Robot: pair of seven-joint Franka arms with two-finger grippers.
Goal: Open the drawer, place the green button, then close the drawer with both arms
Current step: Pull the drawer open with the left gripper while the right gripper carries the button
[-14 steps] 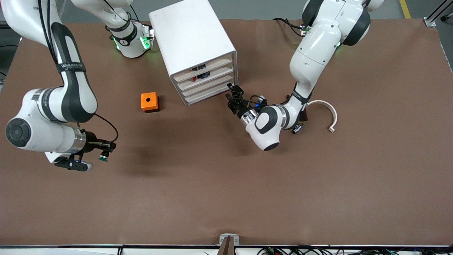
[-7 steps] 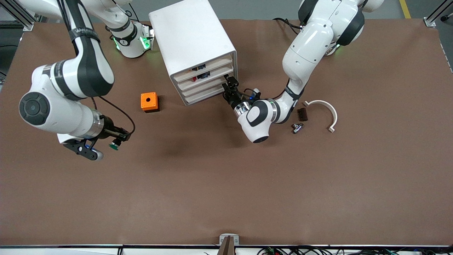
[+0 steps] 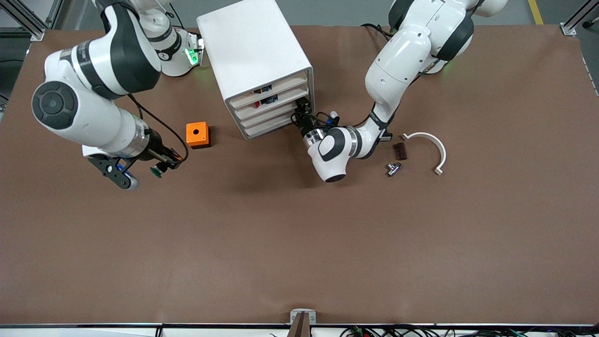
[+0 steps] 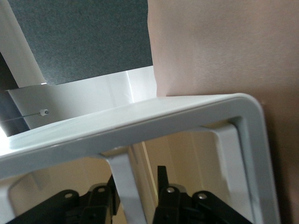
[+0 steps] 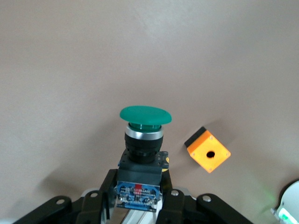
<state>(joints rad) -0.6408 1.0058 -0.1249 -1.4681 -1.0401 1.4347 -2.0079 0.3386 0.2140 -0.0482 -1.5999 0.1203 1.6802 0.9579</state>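
We see our right claw (image 3: 164, 167) gripping the small green-capped push button (image 3: 155, 172) above the brown counter (image 3: 299, 243); our left claw (image 3: 302, 117), its grip unclear, meets the shallow white plastic drawer (image 3: 269, 117), unopened.

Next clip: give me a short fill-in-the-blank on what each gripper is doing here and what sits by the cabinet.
1. The right gripper is shut on the button, whose cap is ____.
2. The left gripper is at the front of the white ____, level with the drawer.
3. The box with a round hole, on the table beside the cabinet, is ____.

Missing words: green; cabinet; orange
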